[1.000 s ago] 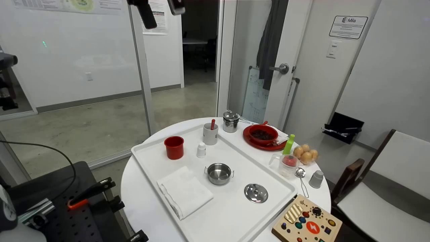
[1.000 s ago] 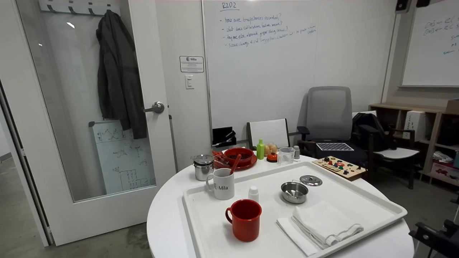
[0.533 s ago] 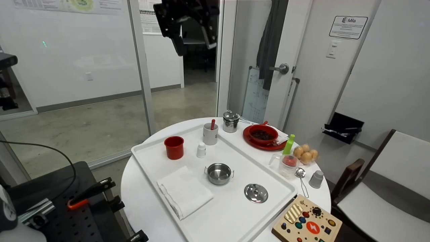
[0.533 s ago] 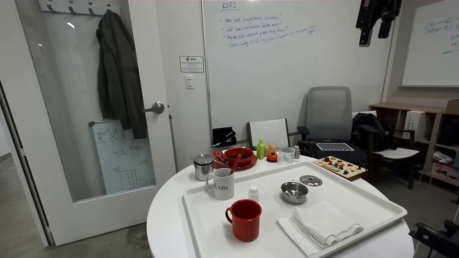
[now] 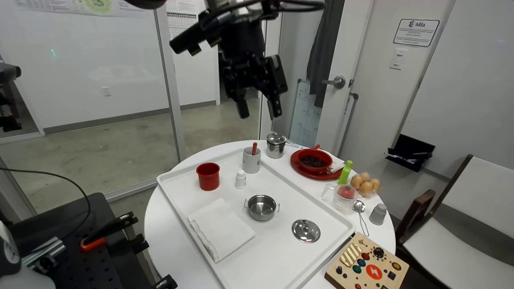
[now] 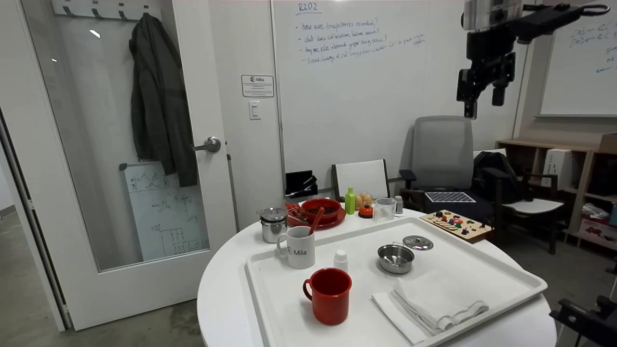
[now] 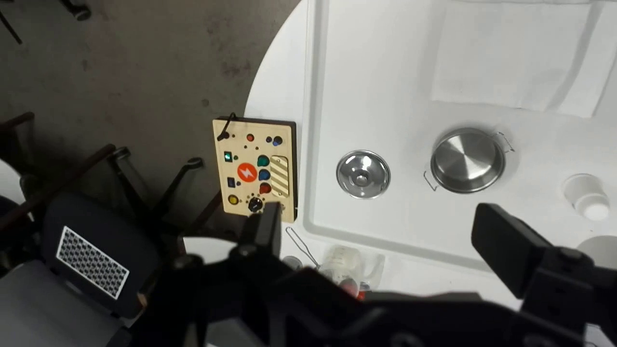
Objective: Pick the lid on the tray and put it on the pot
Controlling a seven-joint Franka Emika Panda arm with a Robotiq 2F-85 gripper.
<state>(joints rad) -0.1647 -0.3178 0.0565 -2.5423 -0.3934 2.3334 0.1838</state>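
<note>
Up high, the black claw [image 5: 259,112] is spread; a flat, shiny round lid [image 7: 363,174] and deeper steel pot [image 7: 467,161] sit on the white tray [image 7: 376,96].

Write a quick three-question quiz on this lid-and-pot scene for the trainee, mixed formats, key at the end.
1. True or false: the claw is open and holds nothing.

2. Multiple choice: where does the lid lie?
A) in the claw's grip
B) on the tray, apart from the pot
C) over the pot's opening

3. Fill in the blank: in both exterior views, a red handle sticks up out of the ____.

Key: 1. True. 2. B. 3. White mug.
</note>
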